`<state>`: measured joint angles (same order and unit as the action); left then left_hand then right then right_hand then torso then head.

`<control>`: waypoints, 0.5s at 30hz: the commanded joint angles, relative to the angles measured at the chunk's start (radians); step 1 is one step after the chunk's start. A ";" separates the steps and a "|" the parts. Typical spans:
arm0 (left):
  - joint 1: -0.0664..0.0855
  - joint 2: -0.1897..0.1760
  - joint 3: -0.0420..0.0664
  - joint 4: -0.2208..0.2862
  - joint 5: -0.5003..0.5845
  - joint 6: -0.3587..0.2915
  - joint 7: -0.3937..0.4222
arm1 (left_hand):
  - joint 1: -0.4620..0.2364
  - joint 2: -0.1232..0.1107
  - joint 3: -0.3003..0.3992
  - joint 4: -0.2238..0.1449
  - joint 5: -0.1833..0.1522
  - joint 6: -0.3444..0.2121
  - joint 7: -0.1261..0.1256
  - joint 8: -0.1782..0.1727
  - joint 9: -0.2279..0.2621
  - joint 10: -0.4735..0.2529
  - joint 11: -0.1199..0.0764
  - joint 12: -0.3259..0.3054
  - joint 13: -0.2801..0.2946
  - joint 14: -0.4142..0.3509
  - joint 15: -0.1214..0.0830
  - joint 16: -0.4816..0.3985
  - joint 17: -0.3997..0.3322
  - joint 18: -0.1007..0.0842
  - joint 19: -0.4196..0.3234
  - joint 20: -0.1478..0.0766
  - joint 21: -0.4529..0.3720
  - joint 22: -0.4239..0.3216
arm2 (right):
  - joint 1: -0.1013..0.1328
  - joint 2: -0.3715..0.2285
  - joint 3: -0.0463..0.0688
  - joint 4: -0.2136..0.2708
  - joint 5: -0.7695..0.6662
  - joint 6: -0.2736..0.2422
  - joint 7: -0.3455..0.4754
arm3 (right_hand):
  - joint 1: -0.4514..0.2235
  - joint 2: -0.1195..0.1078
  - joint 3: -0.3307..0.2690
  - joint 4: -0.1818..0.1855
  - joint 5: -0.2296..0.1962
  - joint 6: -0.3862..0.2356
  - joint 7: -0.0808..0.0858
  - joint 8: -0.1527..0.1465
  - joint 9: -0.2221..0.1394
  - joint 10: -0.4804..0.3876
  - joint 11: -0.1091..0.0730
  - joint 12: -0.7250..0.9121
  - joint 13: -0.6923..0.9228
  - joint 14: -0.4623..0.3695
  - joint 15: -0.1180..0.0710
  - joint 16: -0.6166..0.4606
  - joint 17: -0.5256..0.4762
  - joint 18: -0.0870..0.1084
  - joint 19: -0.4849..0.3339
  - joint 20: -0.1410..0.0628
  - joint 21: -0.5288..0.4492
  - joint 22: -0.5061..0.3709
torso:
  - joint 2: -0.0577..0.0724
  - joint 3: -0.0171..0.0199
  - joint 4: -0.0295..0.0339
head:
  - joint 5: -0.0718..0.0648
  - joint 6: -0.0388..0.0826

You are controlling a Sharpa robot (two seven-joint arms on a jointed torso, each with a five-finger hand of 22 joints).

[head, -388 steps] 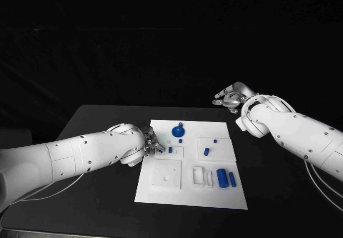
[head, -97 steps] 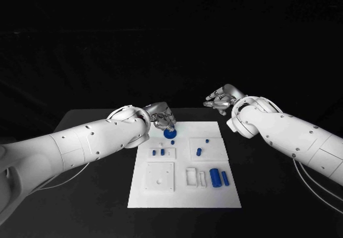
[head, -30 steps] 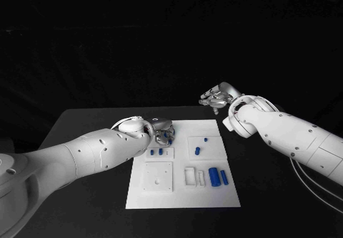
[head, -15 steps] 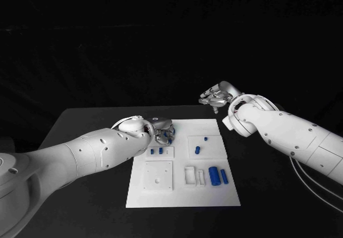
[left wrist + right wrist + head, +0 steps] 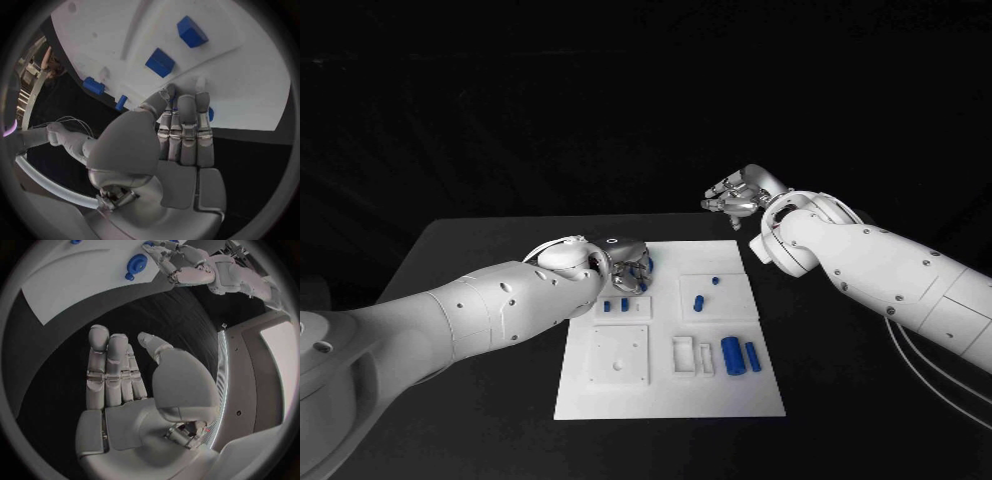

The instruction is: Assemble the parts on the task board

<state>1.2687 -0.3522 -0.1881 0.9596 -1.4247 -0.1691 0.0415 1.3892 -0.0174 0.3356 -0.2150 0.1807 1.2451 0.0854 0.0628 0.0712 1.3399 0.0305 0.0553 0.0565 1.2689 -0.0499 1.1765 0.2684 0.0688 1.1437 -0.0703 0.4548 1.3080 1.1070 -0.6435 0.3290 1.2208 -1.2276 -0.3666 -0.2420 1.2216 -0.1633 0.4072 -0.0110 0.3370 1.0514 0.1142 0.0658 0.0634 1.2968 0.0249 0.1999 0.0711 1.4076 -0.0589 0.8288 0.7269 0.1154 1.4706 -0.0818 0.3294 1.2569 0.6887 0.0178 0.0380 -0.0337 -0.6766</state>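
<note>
Left hand [image 5: 629,262] hovers over the far-left corner of the task board [image 5: 668,390], fingers [image 5: 185,125] pinching a round blue part [image 5: 209,114] against the thumb. Two blue blocks [image 5: 161,62] stand just beyond those fingertips. Right hand [image 5: 737,197] hangs off the board above the worktop [image 5: 473,260], fingers apart, holding nothing.

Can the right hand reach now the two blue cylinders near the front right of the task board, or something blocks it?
Probably yes. The right hand hovers open beyond the task board's far edge, holding nothing. The two blue cylinders lie uncovered, and the left hand works at the far left part, away from them. The arm would have to draw back towards them.
</note>
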 commanded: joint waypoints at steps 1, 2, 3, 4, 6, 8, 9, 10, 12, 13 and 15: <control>-0.002 -0.004 0.001 0.008 0.023 -0.045 0.019 | -0.012 0.011 0.003 0.001 -0.005 0.002 0.001 0.001 -0.001 0.001 0.000 0.005 0.004 0.007 0.002 -0.002 0.001 0.019 -0.008 0.003 0.006 0.023 | 0.000 0.001 0.000 0.000 0.000 0.000 0.009 | -0.010 -0.001 -0.004 0.006 -0.002 -0.006 0.004 -0.004 0.000 0.009 0.001 -0.005 -0.001 -0.004 0.003 0.004 -0.002 0.009 0.030 0.004 -0.008 0.002 | 0.000 -0.0002 0.0005 | -0.001 -0.001; -0.002 -0.006 0.001 0.010 0.027 -0.049 0.020 | -0.010 0.010 0.004 -0.001 -0.004 0.001 0.002 0.001 -0.002 0.001 0.000 0.005 0.004 0.007 0.002 -0.003 0.001 0.020 -0.009 0.002 0.008 0.023 | 0.000 0.001 0.000 0.000 0.000 0.000 0.010 | -0.012 0.000 -0.006 0.009 -0.008 -0.006 0.004 -0.004 0.000 0.009 0.001 -0.005 -0.001 -0.004 0.003 0.004 -0.003 0.009 0.031 0.004 -0.007 0.002 | 0.000 -0.0002 0.0005 | 0.000 0.000; -0.003 -0.011 0.002 0.014 0.032 -0.057 0.022 | -0.010 0.010 0.004 -0.001 -0.004 0.001 0.002 0.001 -0.002 0.001 0.000 0.005 0.004 0.007 0.002 -0.004 0.001 0.020 -0.009 0.002 0.009 0.023 | 0.000 0.002 0.000 -0.001 0.000 0.000 0.010 | -0.013 0.001 -0.007 0.010 -0.010 -0.005 0.004 -0.004 0.000 0.008 0.002 -0.005 -0.001 -0.004 0.003 0.004 -0.003 0.009 0.031 0.005 -0.008 0.003 | 0.000 -0.0003 -0.0001 | 0.000 0.001; -0.004 -0.013 0.003 0.016 0.035 -0.061 0.023 | -0.010 0.010 0.005 -0.003 -0.004 0.001 0.002 0.001 -0.001 -0.001 0.001 0.005 0.004 0.009 0.002 -0.004 0.002 0.021 -0.008 0.002 0.014 0.022 | 0.000 0.002 0.000 -0.001 0.000 0.000 0.010 | -0.013 0.001 -0.007 0.010 -0.010 -0.005 0.004 -0.004 0.000 0.008 0.002 -0.005 -0.001 -0.004 0.003 0.004 -0.003 0.009 0.031 0.005 -0.008 0.003 | 0.001 -0.0004 -0.0007 | -0.001 0.002; -0.004 -0.020 0.006 0.021 0.042 -0.069 0.024 | -0.010 0.011 0.005 -0.003 -0.003 0.001 0.002 0.001 -0.001 -0.001 0.001 0.004 0.004 0.010 0.002 -0.004 0.003 0.022 -0.008 0.002 0.015 0.022 | 0.000 0.003 0.000 -0.002 0.000 0.000 0.010 | -0.013 0.001 -0.007 0.010 -0.010 -0.005 0.004 -0.004 0.000 0.008 0.002 -0.005 -0.001 -0.004 0.003 0.004 -0.003 0.009 0.031 0.005 -0.008 0.003 | 0.001 0.0000 -0.0008 | -0.001 0.001; -0.004 -0.027 0.010 0.029 0.049 -0.075 0.025 | -0.010 0.010 0.006 -0.004 -0.003 0.001 0.002 0.001 -0.002 -0.002 0.001 0.004 0.004 0.010 0.002 -0.005 0.003 0.022 -0.008 0.002 0.016 0.022 | 0.000 0.002 0.000 -0.002 0.000 0.000 0.010 | -0.013 0.001 -0.007 0.010 -0.010 -0.005 0.004 -0.004 0.000 0.008 0.002 -0.005 -0.001 -0.004 0.003 0.004 -0.003 0.009 0.031 0.005 -0.008 0.003 | 0.000 0.0002 -0.0002 | 0.000 0.001; -0.005 -0.031 0.014 0.033 0.053 -0.078 0.025 | -0.009 0.010 0.006 -0.005 -0.003 0.000 0.002 0.000 -0.002 -0.003 0.002 0.004 0.004 0.011 0.002 -0.005 0.003 0.022 -0.009 0.002 0.017 0.022 | 0.000 0.002 0.000 -0.003 0.000 0.000 0.010 | -0.013 0.001 -0.007 0.010 -0.010 -0.005 0.004 -0.004 0.000 0.008 0.002 -0.005 -0.001 -0.004 0.003 0.004 -0.003 0.009 0.031 0.005 -0.008 0.003 | -0.001 0.0003 0.0005 | -0.001 0.001; -0.005 -0.036 0.019 0.038 0.059 -0.079 0.027 | -0.009 0.010 0.006 -0.005 -0.003 0.000 0.002 0.000 -0.002 -0.003 0.002 0.004 0.004 0.011 0.002 -0.005 0.003 0.022 -0.009 0.002 0.017 0.022 | 0.000 0.002 0.000 -0.003 0.000 0.001 0.010 | -0.013 0.001 -0.007 0.010 -0.010 -0.005 0.004 -0.004 0.000 0.008 0.002 -0.005 -0.001 -0.004 0.003 0.004 -0.003 0.009 0.031 0.005 -0.008 0.003 | -0.002 0.0003 0.0008 | -0.001 0.000; -0.005 -0.044 0.026 0.049 0.072 -0.080 0.028 | -0.007 0.009 0.008 -0.008 -0.003 -0.004 0.004 0.000 -0.002 -0.008 0.004 0.004 0.004 0.010 0.003 -0.006 0.004 0.024 -0.010 0.003 0.020 0.023 | 0.000 0.002 0.000 -0.003 0.000 0.001 0.010 | -0.013 0.001 -0.007 0.010 -0.010 -0.005 0.004 -0.004 0.000 0.008 0.002 -0.005 -0.001 -0.004 0.003 0.004 -0.003 0.009 0.031 0.005 -0.008 0.003 | -0.003 -0.0001 0.0021 | -0.001 -0.001; -0.005 -0.051 0.032 0.058 0.078 -0.078 0.027 | -0.005 0.009 0.010 -0.011 -0.004 -0.009 0.005 0.000 -0.003 -0.013 0.006 0.005 0.004 0.008 0.005 -0.010 0.003 0.025 -0.013 0.004 0.023 0.023 | 0.000 0.001 0.000 -0.004 0.000 0.001 0.010 | -0.011 0.001 -0.008 0.010 -0.009 -0.006 0.004 -0.004 0.000 0.008 0.002 -0.005 -0.001 -0.004 0.003 0.005 -0.004 0.010 0.031 0.005 -0.009 0.003 | -0.003 -0.0002 0.0030 | -0.002 -0.002; -0.004 -0.067 0.042 0.078 0.091 -0.070 0.023 | -0.007 0.009 0.010 -0.011 -0.005 -0.009 0.005 0.000 -0.003 -0.014 0.006 0.004 0.003 0.009 0.005 -0.011 0.003 0.026 -0.015 0.005 0.027 0.023 | 0.000 -0.001 0.000 -0.003 0.000 0.002 0.010 | -0.010 0.001 -0.009 0.011 -0.008 -0.006 0.004 -0.004 0.000 0.008 0.002 -0.005 -0.001 -0.004 0.003 0.005 -0.005 0.010 0.031 0.004 -0.010 0.003 | -0.003 -0.0007 0.0044 | -0.002 -0.002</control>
<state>1.2643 -0.4135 -0.1485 1.0263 -1.3766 -0.2227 0.0539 1.3817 -0.0103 0.3452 -0.2232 0.1807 1.2391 0.0904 0.0607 0.0680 1.3324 0.0380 0.0621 0.0613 1.2723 -0.0464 1.1693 0.2704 0.0850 1.1361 -0.0646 0.4789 1.3079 1.1070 -0.6435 0.3293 1.2169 -1.2275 -0.3666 -0.2414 1.2216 -0.1633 0.3989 -0.0028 0.3292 1.0497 0.1159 0.0658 0.0634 1.2967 0.0250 0.1999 0.0711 1.4077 -0.0589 0.8287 0.7231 0.1141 1.4707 -0.0817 0.3248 1.2586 0.6867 0.0177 0.0397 -0.0347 -0.6779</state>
